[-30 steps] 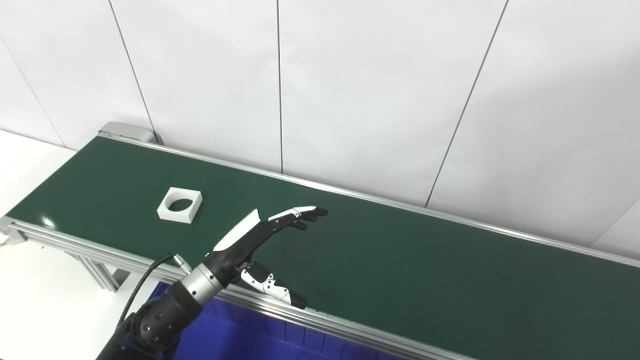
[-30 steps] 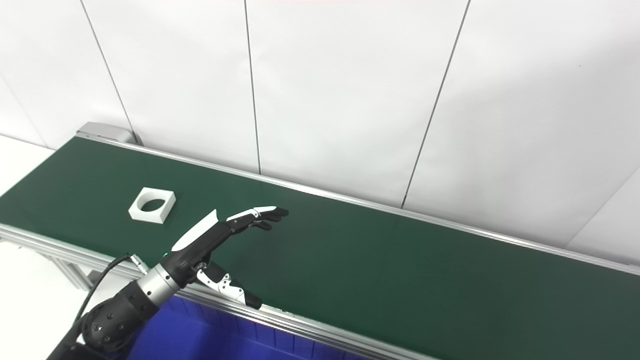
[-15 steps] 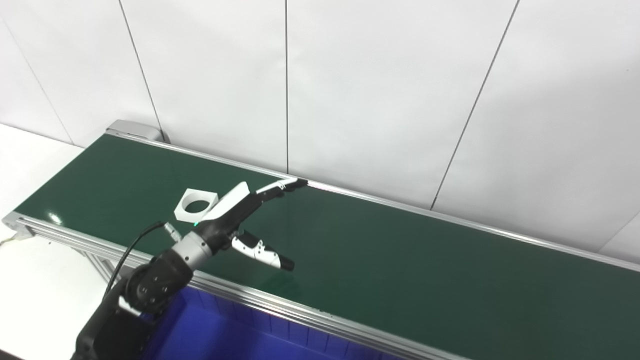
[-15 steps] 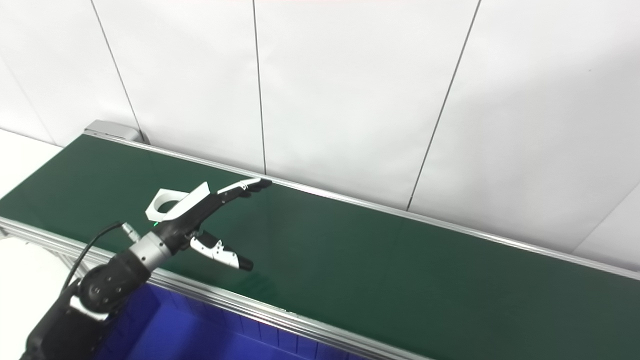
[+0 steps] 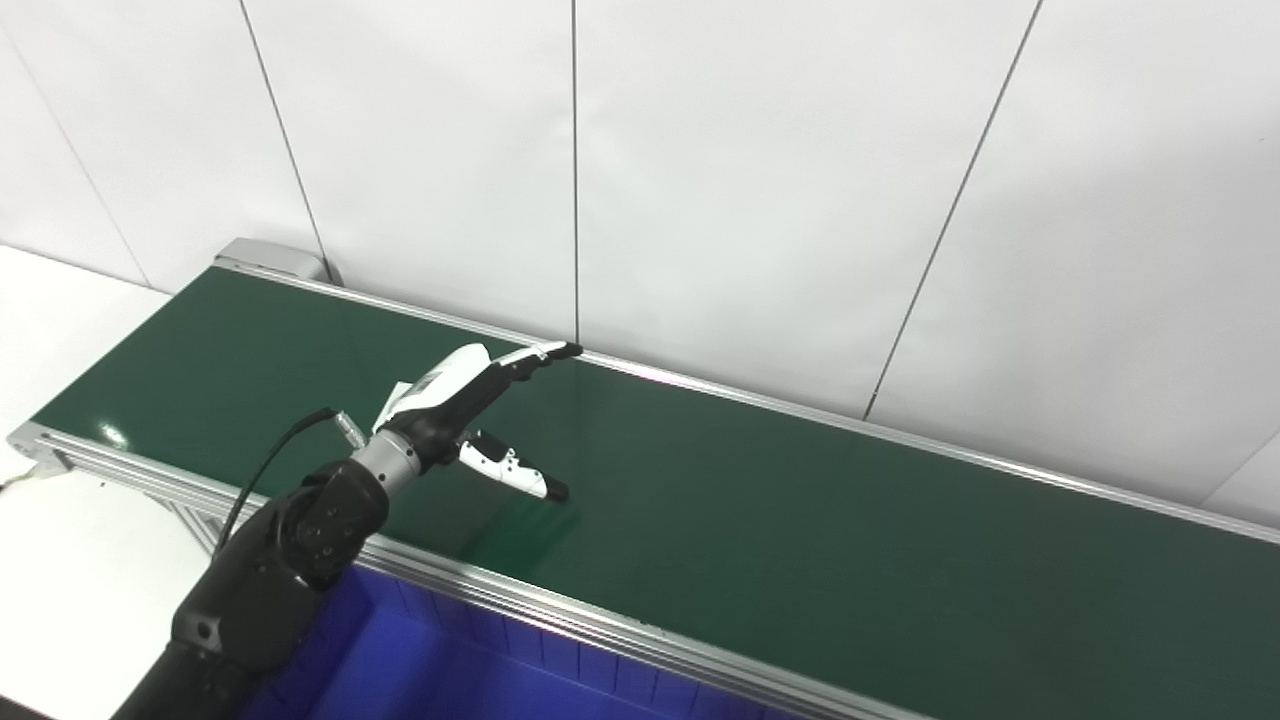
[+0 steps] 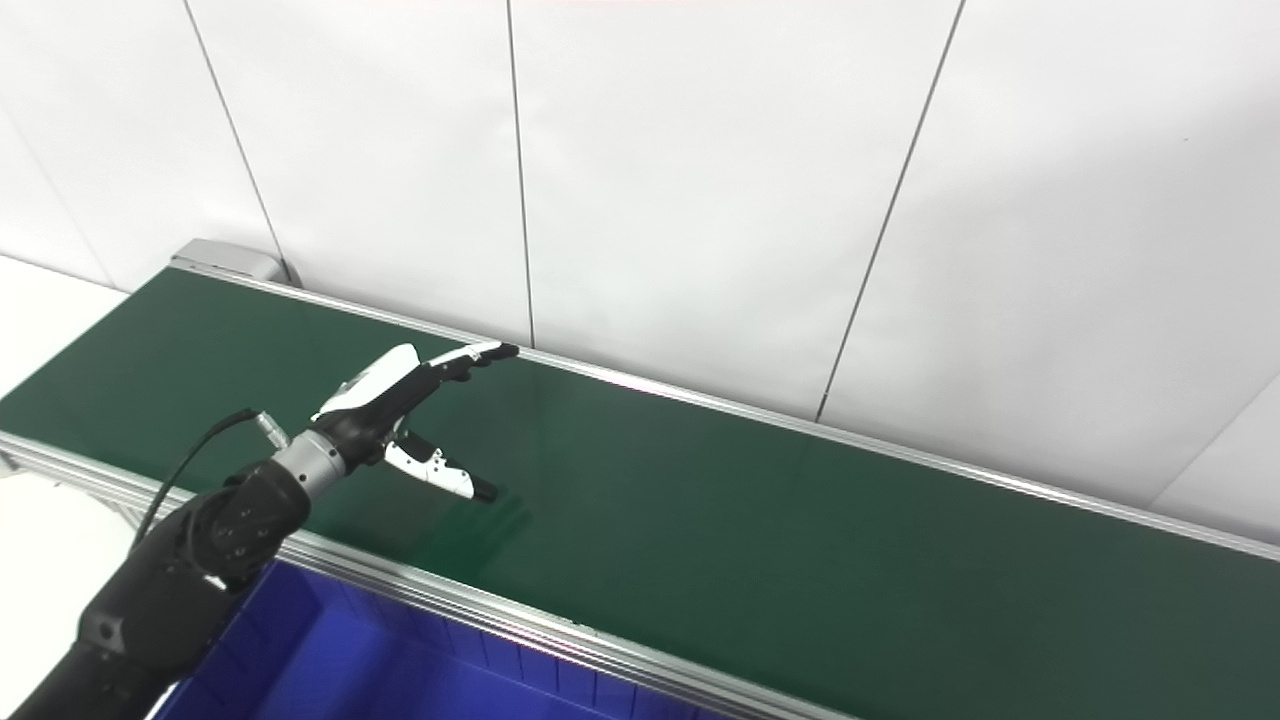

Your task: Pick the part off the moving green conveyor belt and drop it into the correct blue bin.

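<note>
My left hand reaches out over the green conveyor belt, near its left part. The fingers are stretched towards the far rail and the thumb is spread well apart, so the hand is open. The white square part with the round hole lies behind the white back of this hand. I cannot tell it apart from the hand, nor whether the hand touches it. My right hand is not in view.
A blue bin sits below the belt's near rail at the bottom left. The belt's end roller housing is at the far left, with a white panelled wall right behind the far rail.
My left hand has moved left and further out across the belt. The part has ridden rightwards and is now covered by the hand. The camera has shifted a little.
</note>
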